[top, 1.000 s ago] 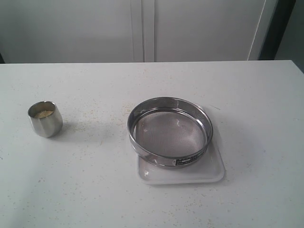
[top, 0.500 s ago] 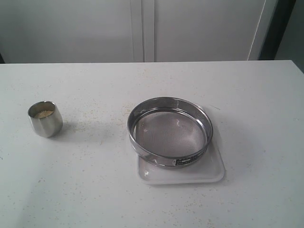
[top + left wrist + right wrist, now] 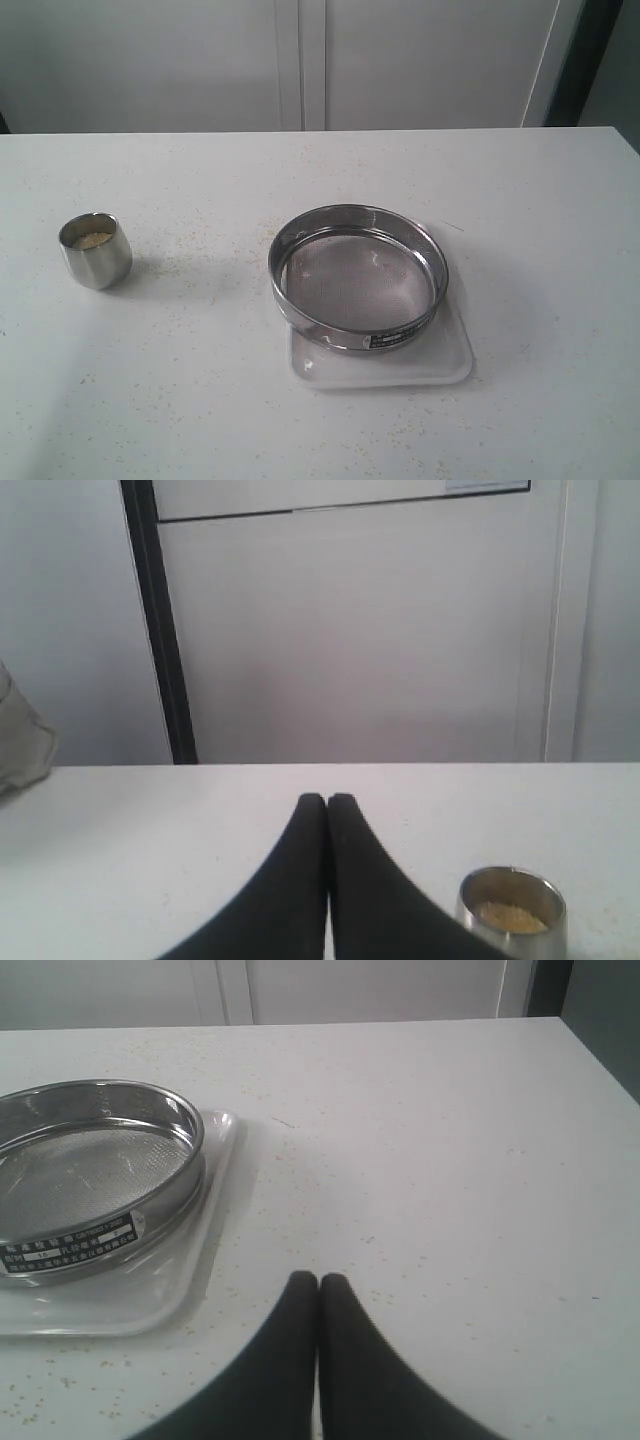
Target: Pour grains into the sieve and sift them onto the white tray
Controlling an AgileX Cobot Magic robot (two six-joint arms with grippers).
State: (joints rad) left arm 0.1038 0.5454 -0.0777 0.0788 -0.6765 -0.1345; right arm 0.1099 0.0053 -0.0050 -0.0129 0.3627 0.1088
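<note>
Looking at the opening step here: nothing has been poured, and neither arm shows in the exterior view. The grains (image 3: 93, 240) sit as a yellowish heap inside the steel cup (image 3: 95, 250), which stands upright on the left of the desk (image 3: 200, 400), well apart from the sieve (image 3: 330, 330). The sieve rests on the white tray (image 3: 440, 365) right of centre, its mesh bare, with the tray's edge showing along the near side. The left tool (image 3: 327, 800) is clenched on nothing, black fingers pressed tip to tip, hovering above the desk with the cup near it but not touching. The right tool (image 3: 318, 1280) is clenched and empty too, over bare desk just beside the tray's corner. Stray specks (image 3: 180, 265) dot the desk between cup and sieve. So the step in hand, I'd say, is the reach for the cup. The left tool needs to spread its fingers wide, come down around the cup's wall, and grip firmly, since that rounded, polished steel looks slippery. Then it must keep the cup level on the way across to the sieve.
</note>
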